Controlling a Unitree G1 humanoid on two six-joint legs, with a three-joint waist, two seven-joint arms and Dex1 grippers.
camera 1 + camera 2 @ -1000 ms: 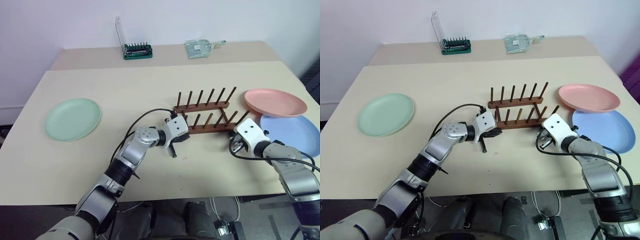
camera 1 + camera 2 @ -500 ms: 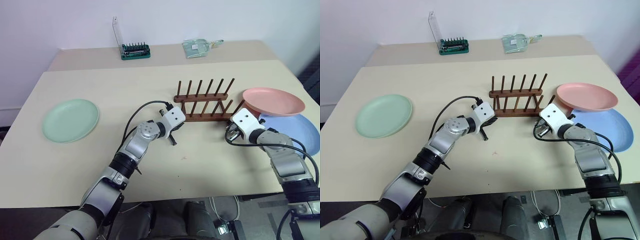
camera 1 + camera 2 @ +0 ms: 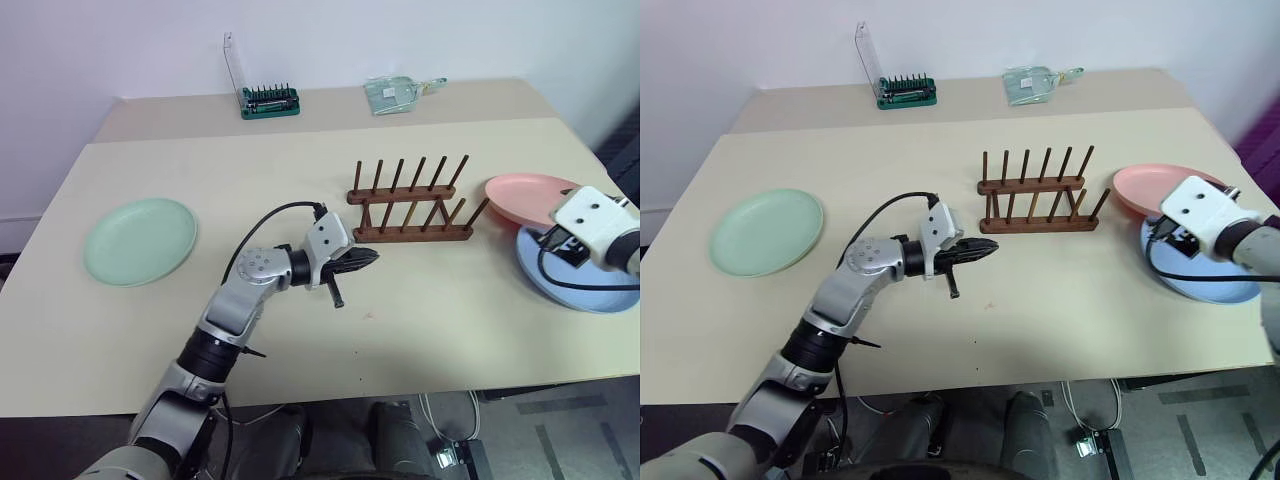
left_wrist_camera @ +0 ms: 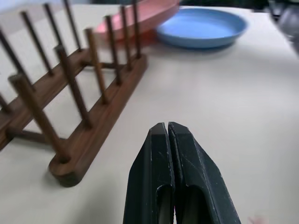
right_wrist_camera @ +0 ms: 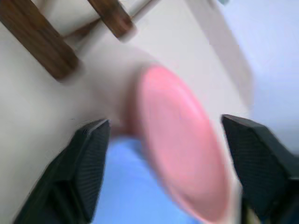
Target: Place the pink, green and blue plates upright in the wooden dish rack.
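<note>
With its fingers spread wide around nothing, the right gripper (image 5: pixel 163 154) is being lined up on the pink plate (image 3: pixel 530 199), right of the wooden dish rack (image 3: pixel 412 208), whose raised rim should be pinched squarely.

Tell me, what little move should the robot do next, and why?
Probably ease the right gripper forward onto the pink plate and close. Its fingers stand wide open facing that plate, which leans on the blue plate, and the wooden dish rack holds nothing yet.
</note>
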